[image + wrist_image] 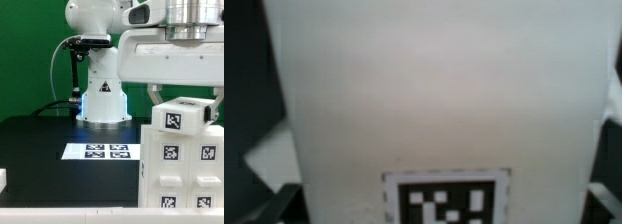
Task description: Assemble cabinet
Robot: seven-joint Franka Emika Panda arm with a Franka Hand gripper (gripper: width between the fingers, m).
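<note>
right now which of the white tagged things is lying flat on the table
The marker board, a thin sheet with four tags lying flat before the arm's base. The cabinet stands tall at the exterior view's right, tags on its upright panels.

A big white cabinet covered in black-and-white square tags fills the exterior view's right, close to the camera at the near edge of the black table. The gripper comes down onto its top, a finger on either side of the tagged top block. The marker board lies flat mid-table, before the arm's white base.
</note>
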